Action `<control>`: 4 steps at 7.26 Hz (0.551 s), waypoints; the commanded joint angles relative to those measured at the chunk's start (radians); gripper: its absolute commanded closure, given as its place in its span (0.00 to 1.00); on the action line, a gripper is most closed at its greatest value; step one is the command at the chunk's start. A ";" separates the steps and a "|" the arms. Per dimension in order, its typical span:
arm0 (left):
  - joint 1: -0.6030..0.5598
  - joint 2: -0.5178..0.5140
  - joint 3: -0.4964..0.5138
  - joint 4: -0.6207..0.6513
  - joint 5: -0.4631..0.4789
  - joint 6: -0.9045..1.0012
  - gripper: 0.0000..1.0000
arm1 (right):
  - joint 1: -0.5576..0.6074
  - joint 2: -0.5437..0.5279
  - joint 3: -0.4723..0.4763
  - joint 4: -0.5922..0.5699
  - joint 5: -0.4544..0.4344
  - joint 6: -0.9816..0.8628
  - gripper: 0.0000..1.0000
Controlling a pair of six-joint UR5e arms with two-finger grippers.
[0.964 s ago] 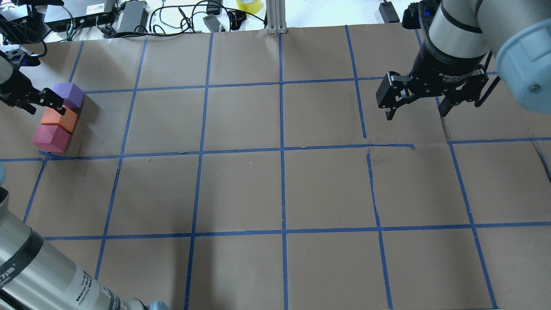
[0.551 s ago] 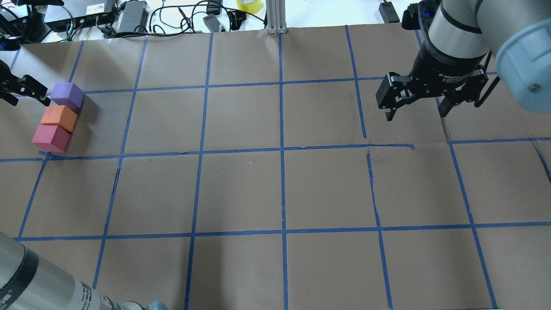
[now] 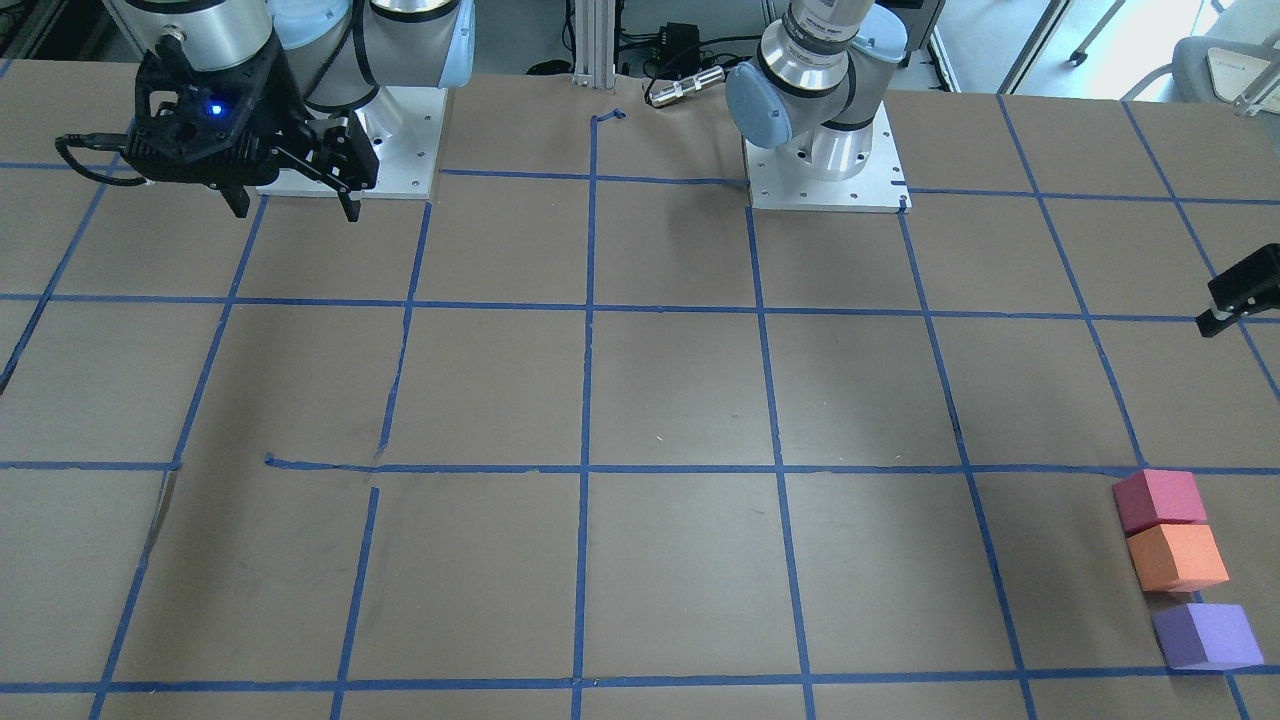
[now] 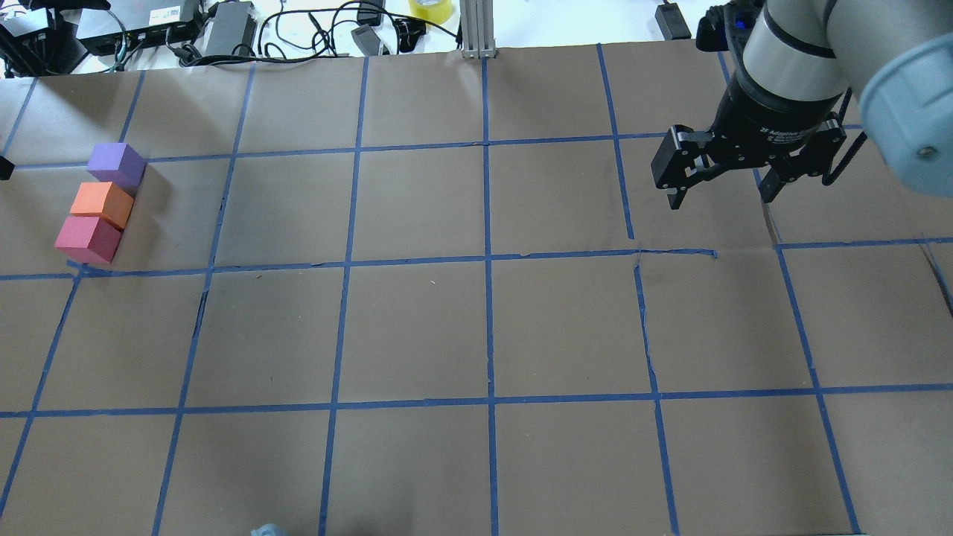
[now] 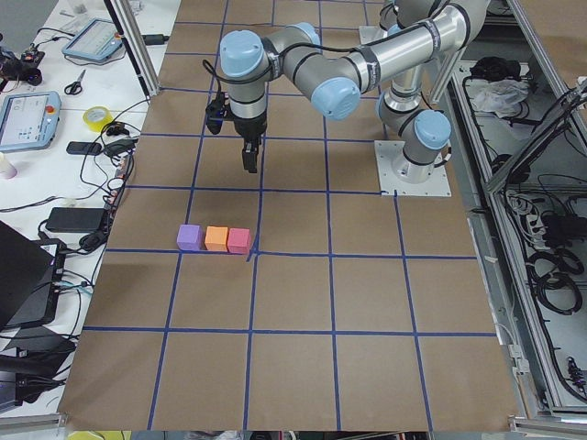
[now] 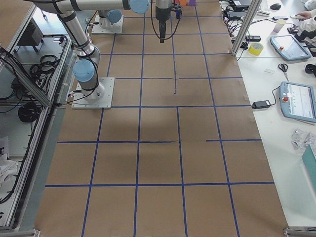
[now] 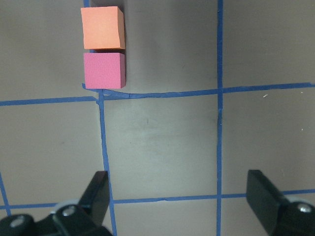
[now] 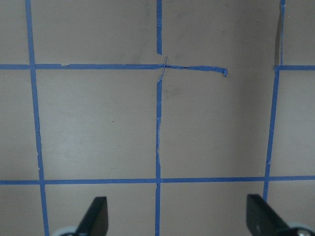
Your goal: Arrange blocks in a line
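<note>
Three blocks stand in a short row at the table's far left: purple block (image 4: 115,164), orange block (image 4: 102,203), red-pink block (image 4: 87,238). Orange and red-pink touch, and purple sits just beyond orange. They also show in the front view as red-pink (image 3: 1158,500), orange (image 3: 1177,557) and purple (image 3: 1205,635). My left gripper (image 7: 177,174) is open and empty, raised and apart from the blocks, with the orange block (image 7: 102,27) and red-pink block (image 7: 104,70) ahead of it. One of its fingers (image 3: 1240,288) shows at the front view's right edge. My right gripper (image 4: 720,201) is open and empty, hovering at the far right.
Cables, power bricks and a yellow tape roll (image 4: 430,9) lie beyond the table's far edge by an aluminium post (image 4: 476,30). A torn, offset strip of blue tape (image 4: 674,253) lies under the right gripper. The robot bases (image 3: 825,165) stand at the near edge.
My left gripper has pulled back from the orange and purple blocks, leftward almost out of the overhead view, and its arm has left the bottom-left corner. The blocks and right arm have not moved.
</note>
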 commanded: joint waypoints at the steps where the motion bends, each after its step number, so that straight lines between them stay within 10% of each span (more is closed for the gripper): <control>1: -0.105 0.070 -0.034 -0.010 -0.051 -0.103 0.00 | 0.001 0.000 0.000 0.008 0.000 0.001 0.00; 4: -0.357 0.085 -0.034 -0.013 -0.049 -0.405 0.00 | 0.003 0.000 0.000 0.007 0.000 -0.001 0.00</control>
